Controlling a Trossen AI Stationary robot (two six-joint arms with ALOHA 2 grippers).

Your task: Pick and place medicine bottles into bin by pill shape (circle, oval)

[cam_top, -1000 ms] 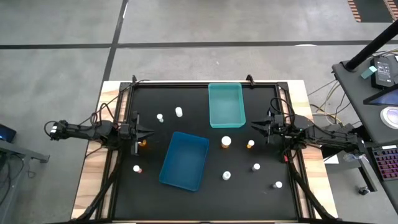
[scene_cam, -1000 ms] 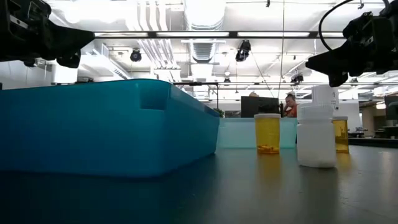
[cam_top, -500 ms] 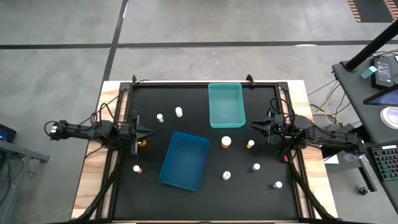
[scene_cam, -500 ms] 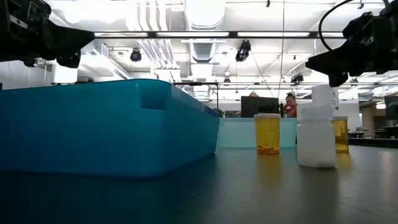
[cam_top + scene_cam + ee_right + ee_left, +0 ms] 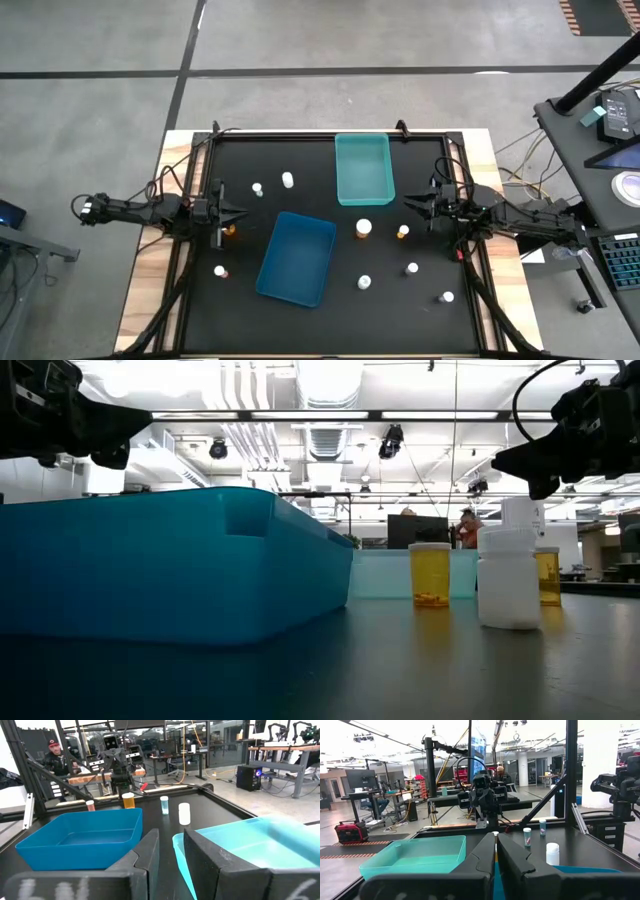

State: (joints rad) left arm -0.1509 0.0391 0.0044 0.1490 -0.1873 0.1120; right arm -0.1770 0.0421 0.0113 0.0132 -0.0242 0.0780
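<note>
Pill shapes inside the nine medicine bottles [image 5: 363,228] are staying too small to read; the bottles are standing scattered on the counter [image 5: 310,320] around two trays, blue [image 5: 297,258] and teal [image 5: 363,168]. The left pincer [image 5: 240,212] is hovering nearly closed, empty, at the left edge, and the right pincer [image 5: 408,203] is hovering slightly parted, empty, at the right.

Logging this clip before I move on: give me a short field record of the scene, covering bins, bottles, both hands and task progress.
surface: black table
bins: blue bin near centre; teal bin toward the far edge; both look empty
bottles: nine on the table, none in a bin
left hand: at the left edge, shut, holding nothing
right hand: at the right edge, slightly open, holding nothing
nearest bottle to right hand: amber bottle
progress: sorting not started
</note>
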